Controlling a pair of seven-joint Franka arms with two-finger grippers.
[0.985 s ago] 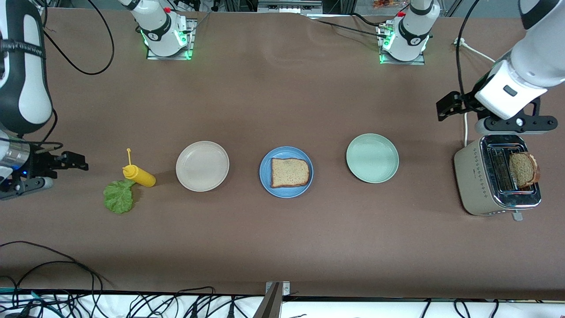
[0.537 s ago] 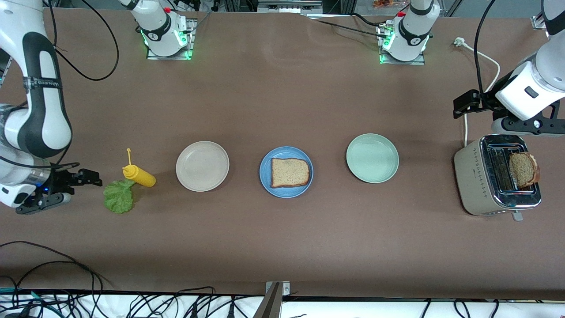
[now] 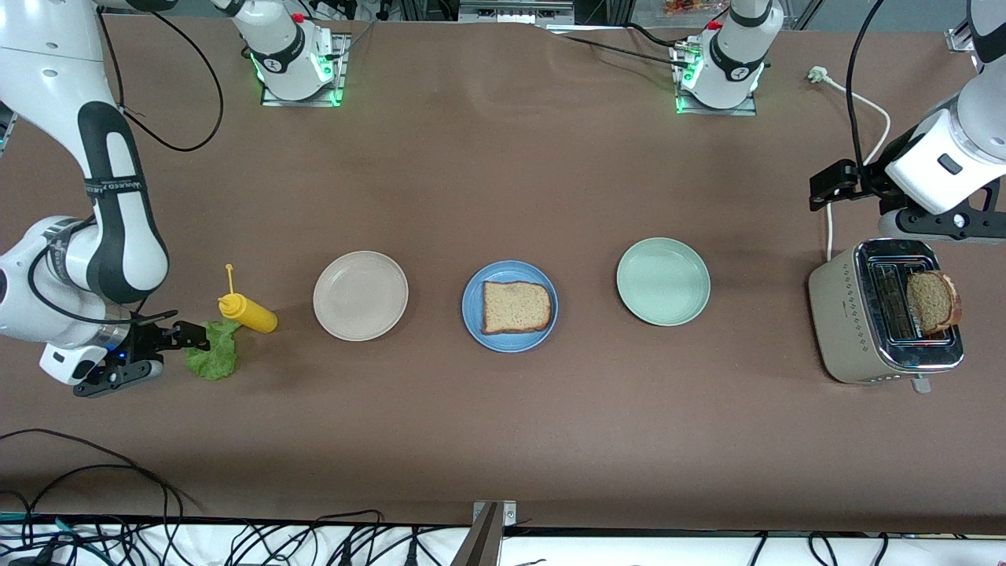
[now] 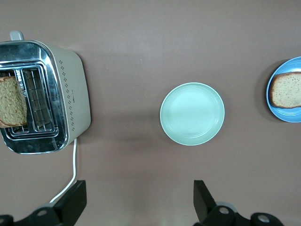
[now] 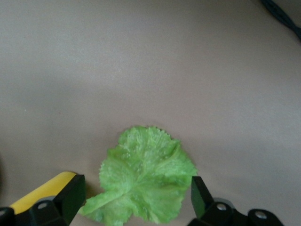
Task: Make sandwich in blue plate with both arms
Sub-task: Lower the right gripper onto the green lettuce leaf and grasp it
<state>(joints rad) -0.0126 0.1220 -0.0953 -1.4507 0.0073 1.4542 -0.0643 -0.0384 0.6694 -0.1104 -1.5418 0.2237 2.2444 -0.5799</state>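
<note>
Hovering with jaws apart over the lettuce (image 5: 141, 181) beside the bottle (image 3: 247, 313), right gripper (image 3: 189, 336) faces a light, limp, tearable leaf, likely best pinched at its ruffled edge; left gripper (image 3: 825, 185), also apart, waits near the toaster (image 3: 860, 314).

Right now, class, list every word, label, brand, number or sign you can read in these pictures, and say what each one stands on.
No text here can be read for certain.
Right arm: white lettering on its black band, too blurred to read.
Right arm's base and left arm's base: a small round mark on each, too small to read.
Toaster and yellow bottle: no writing shows.
</note>
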